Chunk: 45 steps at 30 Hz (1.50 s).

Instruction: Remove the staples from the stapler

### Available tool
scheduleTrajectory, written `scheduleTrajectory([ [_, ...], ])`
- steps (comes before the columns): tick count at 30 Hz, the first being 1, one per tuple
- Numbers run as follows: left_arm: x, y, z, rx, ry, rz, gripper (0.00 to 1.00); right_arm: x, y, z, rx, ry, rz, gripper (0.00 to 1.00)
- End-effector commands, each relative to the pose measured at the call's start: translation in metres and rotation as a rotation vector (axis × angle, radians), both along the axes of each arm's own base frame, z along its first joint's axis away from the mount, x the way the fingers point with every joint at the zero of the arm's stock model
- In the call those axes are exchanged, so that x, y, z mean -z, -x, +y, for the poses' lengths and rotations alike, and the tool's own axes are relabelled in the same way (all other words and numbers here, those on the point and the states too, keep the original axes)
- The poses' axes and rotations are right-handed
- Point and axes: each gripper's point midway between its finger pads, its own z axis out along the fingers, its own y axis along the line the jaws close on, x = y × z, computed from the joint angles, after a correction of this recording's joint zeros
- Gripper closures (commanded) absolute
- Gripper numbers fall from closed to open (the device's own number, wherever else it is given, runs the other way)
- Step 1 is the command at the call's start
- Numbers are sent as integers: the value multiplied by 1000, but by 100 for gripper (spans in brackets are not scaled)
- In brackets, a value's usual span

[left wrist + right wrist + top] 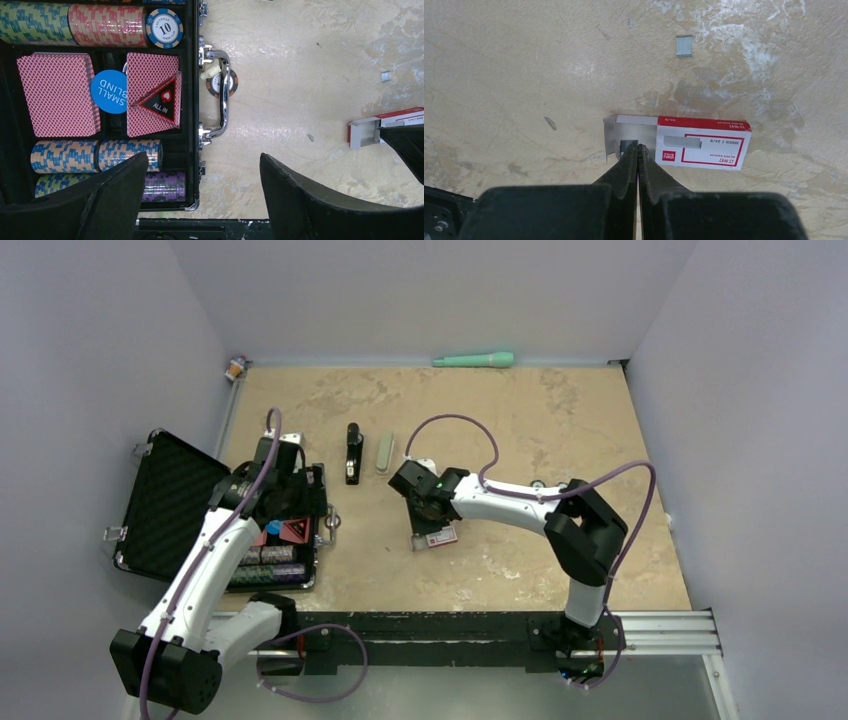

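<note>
Top view: tan table (520, 420), mottled with pale worn patches, grey walls (420, 290) on three sides. Landmark is the staple box (441, 537), mid-table. The stapler (353, 453) lies flat, beyond the box and to its left, well apart from it. A pale green case (384, 453) sits just beside the stapler on the box's side. My right gripper (425, 520) is over the box's left end. My left gripper (290, 502) is well left of the box, over the open poker case (170, 500) at the table's left edge. The widest open stretch of table is to the right of the box and beyond it. A green tube (474, 360) lies along the far wall.

Left wrist: left gripper (204, 160) spread wide above the poker case's rim and its handle (225, 95). The box is at the frame's right edge. One bit of staples (386, 76) lies loose on the table near the box.

Right wrist: right gripper (638, 146) pressed together, tips at the box's open end. A small grey piece sits right at the tips; I can't tell if I'm pinching it. The loose staples lie on bare table beyond the box, apart from it.
</note>
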Motion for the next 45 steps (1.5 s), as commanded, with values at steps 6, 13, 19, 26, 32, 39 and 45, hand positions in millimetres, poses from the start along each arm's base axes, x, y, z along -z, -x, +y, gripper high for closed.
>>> scheduleTrajectory([
  [6,-4,-6,-3,25,-2,-30,15,12,-2,1,-24,5,15,100],
  [13,-4,-5,-3,26,-2,-29,15,19,4,-9,-17,32,28,100],
  [19,-4,-6,-3,27,-1,-30,15,23,6,-12,-18,43,34,100],
  [26,-4,-6,-3,27,-3,-29,15,11,0,-7,-18,32,15,96],
  [32,-4,-6,-3,28,-2,-30,15,-6,-4,-2,-16,13,-4,86],
  [39,-4,-6,-3,27,-2,-30,15,-22,-6,2,-22,-8,-17,80],
  [45,-4,-6,-3,27,-2,-29,15,-49,-18,3,-6,-40,-50,76],
])
